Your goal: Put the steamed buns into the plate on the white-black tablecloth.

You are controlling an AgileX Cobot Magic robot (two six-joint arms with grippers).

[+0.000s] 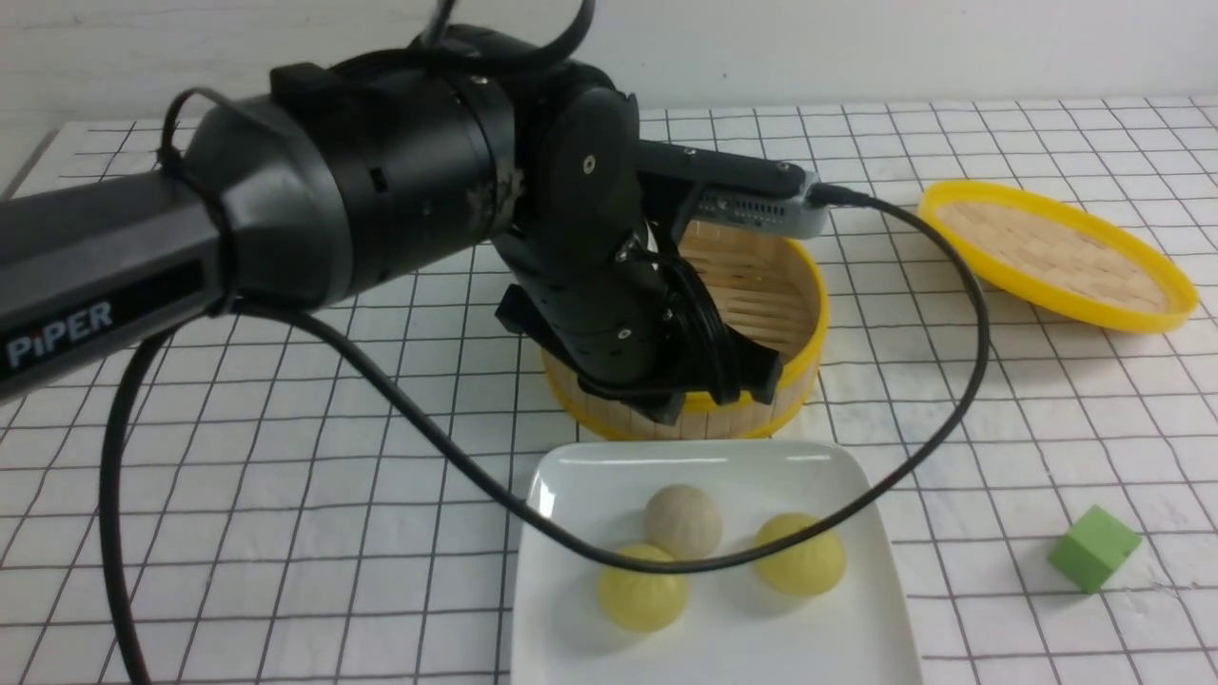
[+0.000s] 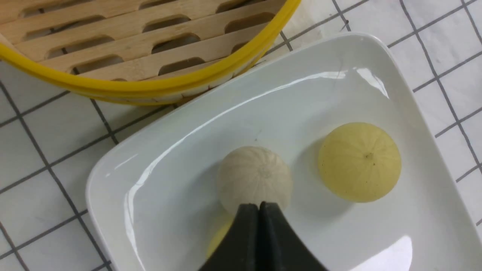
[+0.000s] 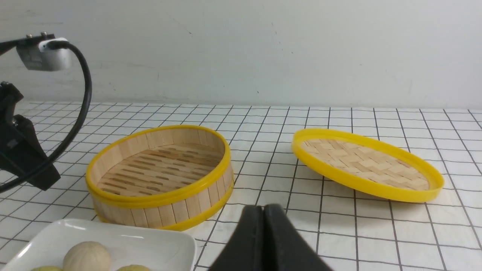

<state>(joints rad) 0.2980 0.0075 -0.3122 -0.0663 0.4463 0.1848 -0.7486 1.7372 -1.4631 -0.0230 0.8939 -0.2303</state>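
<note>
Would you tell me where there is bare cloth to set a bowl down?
Widest free: the tablecloth left of the plate and steamer, crossed by the left arm's cable. Also the strip between plate and green cube, and between steamer and lid. Crowded: the plate, holding three steamed buns, with the left gripper above it.

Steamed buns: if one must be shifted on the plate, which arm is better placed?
Left. The left claw hangs shut over the beige bun on the plate; the right claw, shut, is off to the plate's side.
</note>
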